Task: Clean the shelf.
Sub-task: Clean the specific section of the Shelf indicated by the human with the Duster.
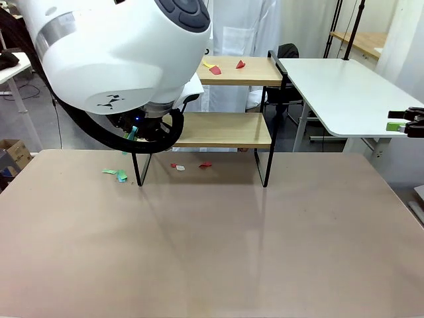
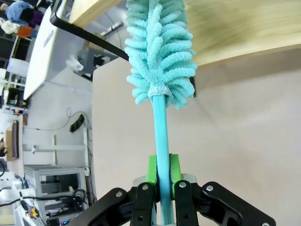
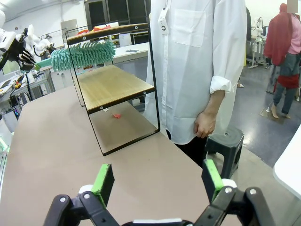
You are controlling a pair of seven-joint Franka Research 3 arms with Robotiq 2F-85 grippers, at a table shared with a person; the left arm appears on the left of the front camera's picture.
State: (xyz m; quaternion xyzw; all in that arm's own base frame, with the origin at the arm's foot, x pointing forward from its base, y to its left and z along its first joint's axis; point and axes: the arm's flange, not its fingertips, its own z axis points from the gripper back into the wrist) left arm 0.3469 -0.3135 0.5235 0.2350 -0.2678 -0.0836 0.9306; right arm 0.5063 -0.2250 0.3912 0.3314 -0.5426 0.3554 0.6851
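Working the nine o'clock end of the shelf [image 1: 225, 129], your left arm [image 1: 112, 53] looms over the table [image 1: 212, 252] while the left gripper [image 2: 163, 170] pinches the thin turquoise handle of a fluffy duster [image 2: 160, 56]. Its soft head reaches in by a wooden board, though contact cannot be confirmed. Green scraps [image 1: 116, 174] lie on the table at eight o'clock of the near leg, red and white scraps [image 1: 192, 165] sit beneath the rack, and red and yellow bits [image 1: 225, 66] rest on the upper board. The shelf stands at the table's twelve o'clock edge, before a person in a white shirt [image 3: 197, 70]. Expect it to handle light and stiff, with smooth boards on a thin black frame, likely to skid or tip under a hard push, so stroke gently. If you need to steady it, take the black side rail or upright at the three o'clock end. There the right gripper [image 3: 158, 181] hangs well apart, its fingers spread wide and holding nothing.
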